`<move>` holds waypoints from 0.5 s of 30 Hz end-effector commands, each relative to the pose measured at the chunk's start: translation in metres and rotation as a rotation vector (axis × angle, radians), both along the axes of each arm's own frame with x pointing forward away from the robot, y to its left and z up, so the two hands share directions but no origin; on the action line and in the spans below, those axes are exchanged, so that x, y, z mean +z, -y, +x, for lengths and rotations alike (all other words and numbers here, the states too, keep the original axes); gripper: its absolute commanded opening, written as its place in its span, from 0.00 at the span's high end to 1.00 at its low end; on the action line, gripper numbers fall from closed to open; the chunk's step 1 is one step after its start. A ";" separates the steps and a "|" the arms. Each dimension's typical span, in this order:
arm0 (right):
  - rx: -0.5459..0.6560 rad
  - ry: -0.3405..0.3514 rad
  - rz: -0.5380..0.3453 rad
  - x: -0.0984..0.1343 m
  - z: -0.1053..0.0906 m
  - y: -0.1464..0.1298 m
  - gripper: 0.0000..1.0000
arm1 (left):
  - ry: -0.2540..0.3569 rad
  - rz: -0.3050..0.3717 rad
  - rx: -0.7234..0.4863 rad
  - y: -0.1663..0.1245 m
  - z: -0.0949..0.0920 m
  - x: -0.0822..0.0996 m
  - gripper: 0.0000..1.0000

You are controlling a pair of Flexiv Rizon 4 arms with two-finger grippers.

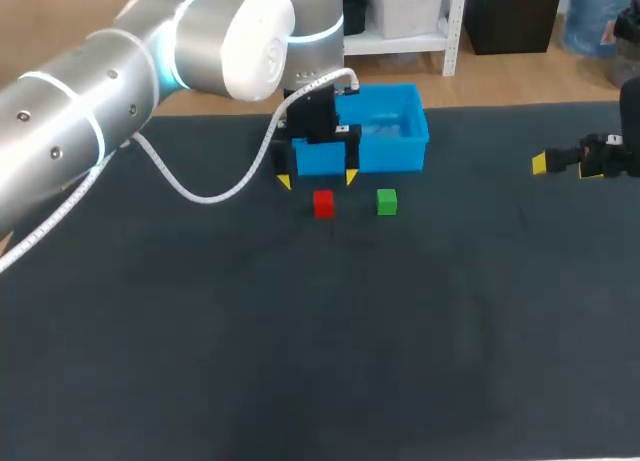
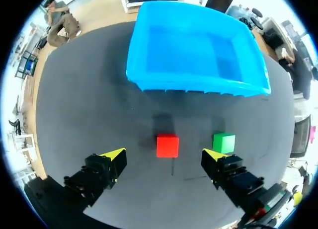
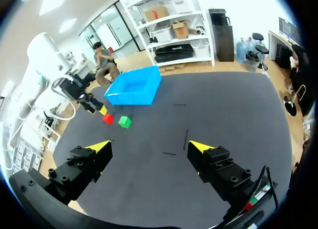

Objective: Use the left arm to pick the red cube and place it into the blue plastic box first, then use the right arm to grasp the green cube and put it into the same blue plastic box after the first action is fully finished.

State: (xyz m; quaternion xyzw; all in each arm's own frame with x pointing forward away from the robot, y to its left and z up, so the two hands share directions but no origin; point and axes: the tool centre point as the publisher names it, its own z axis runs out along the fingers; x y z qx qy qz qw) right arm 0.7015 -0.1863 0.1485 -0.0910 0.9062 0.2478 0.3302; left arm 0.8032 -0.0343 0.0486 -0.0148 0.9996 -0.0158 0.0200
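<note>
Left gripper (image 1: 318, 179) hangs with its two yellow-tipped fingers spread wide, holding nothing. In the left wrist view the red cube (image 2: 167, 145) lies on the table (image 2: 99, 105) between those spread fingers (image 2: 116, 157), clear of both. How high the tips stand above the surface cannot be read. In the head view the red cube (image 1: 323, 203) sits just in front of the blue plastic box (image 1: 400, 153), apart from its wall. The green cube (image 1: 387, 202) rests near it on the side of the right arm, and the two cubes do not touch. The left gripper's black body covers the box's far left corner there, and a white cable (image 1: 200, 191) loops down from the wrist.

At the head view's right edge the right gripper (image 1: 565, 165) is largely cut off, with one yellow tip plain and the other hard to make out. Its own wrist view shows the right gripper (image 3: 149, 147) parted and empty over bare table, well apart from the cubes. From there the red cube (image 3: 108, 118), green cube (image 3: 124, 121) and box (image 3: 134, 92) appear small.
</note>
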 end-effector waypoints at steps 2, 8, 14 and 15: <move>0.000 0.000 0.000 0.000 0.000 0.000 0.00 | 0.000 -0.002 0.012 -0.001 -0.003 -0.007 0.00; 0.000 0.000 0.000 0.000 0.000 0.000 0.00 | -0.001 0.019 0.012 0.000 -0.005 -0.015 0.00; 0.000 0.000 0.000 0.000 0.000 0.000 0.00 | -0.009 0.029 0.011 0.001 -0.009 -0.021 0.00; 0.000 0.000 0.000 0.000 0.000 0.000 0.00 | -0.010 0.030 0.011 0.001 -0.009 -0.022 0.00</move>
